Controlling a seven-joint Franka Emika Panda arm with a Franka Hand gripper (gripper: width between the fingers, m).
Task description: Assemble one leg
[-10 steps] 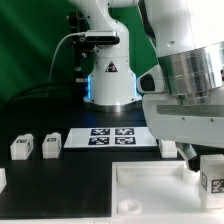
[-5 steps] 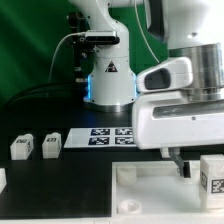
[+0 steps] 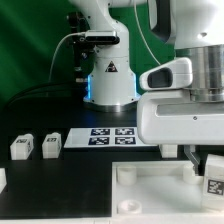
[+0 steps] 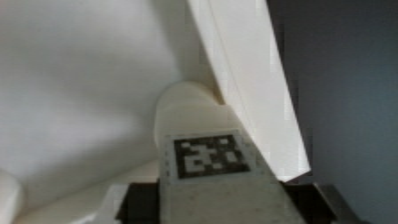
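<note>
At the exterior view's right edge, low in the picture, I am seeing the leg (image 3: 213,177), a small white block with a black-and-white tag on its face. It is standing under the big white body of the arm, in the right part of the tabletop (image 3: 150,195), near the raised rim of this white tray.

The gripper (image 4: 214,195) is showing best in the wrist view. There the leg (image 4: 210,140) is standing between the two dark fingers (image 4: 137,203), one on each side of it, and they are pressing on its sides, so I am reading the fingers as clenched on the leg. Its rounded end is pointing away from the camera and is lying close against a long white edge (image 4: 240,80), which I am taking for the rim of the tabletop. Whether they are touching, I cannot say.

On the exterior view's left, two more white legs (image 3: 21,146) are lying on the dark table, just beside each other and well apart from the tabletop. Another small white piece (image 3: 2,180) is showing at the left border, mostly cut off. Between those legs and the arm, the marker board (image 3: 110,138) is lying flat with its printed tags.
</note>
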